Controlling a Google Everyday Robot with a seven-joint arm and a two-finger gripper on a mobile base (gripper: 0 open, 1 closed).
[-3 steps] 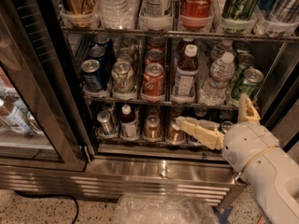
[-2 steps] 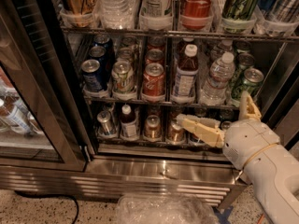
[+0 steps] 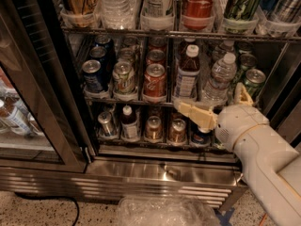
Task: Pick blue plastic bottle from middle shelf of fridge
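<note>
The fridge (image 3: 155, 166) stands open, its dark-framed glass door (image 3: 42, 93) swung to the left. The middle shelf (image 3: 141, 100) holds several cans and two small bottles. One is a dark bluish plastic bottle (image 3: 188, 72) with a white cap and a pale label. To its right is a clear water bottle (image 3: 218, 79). My gripper (image 3: 209, 97) is open in front of the shelf edge, low and to the right. One cream finger (image 3: 195, 114) reaches left below the dark bottle's base. The other finger (image 3: 242, 94) points up beside the water bottle. It holds nothing.
The rack above holds mostly cans, among them a Coca-Cola can (image 3: 197, 4). The lowest rack holds small cans and a small bottle (image 3: 128, 124). A green can (image 3: 254, 81) sits at the far right of the middle shelf. Crumpled clear plastic (image 3: 164, 211) lies on the floor below the steel base.
My gripper has moved a little, staying at about the same height. The fingers stay spread. Nothing on the shelves has moved.
</note>
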